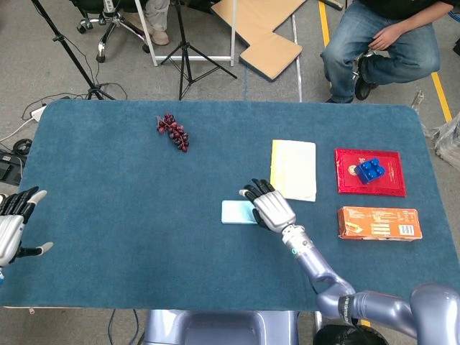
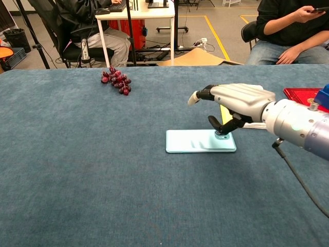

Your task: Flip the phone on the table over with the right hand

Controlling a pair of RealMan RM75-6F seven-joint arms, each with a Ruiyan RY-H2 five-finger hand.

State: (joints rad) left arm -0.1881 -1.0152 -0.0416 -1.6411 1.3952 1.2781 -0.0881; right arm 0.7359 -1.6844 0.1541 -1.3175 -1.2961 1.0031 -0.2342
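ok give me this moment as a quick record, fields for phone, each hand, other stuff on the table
phone: light blue phone lies flat on the blue table, camera-lens side up
right hand: right hand raised over the phone's right end, fingers apart, holding nothing; its thumb reaches down near the lens, contact unclear
left hand: left hand at the table's left edge, fingers spread, holding nothing
other items: grapes, yellow notebook, red tray with a blue block, orange box
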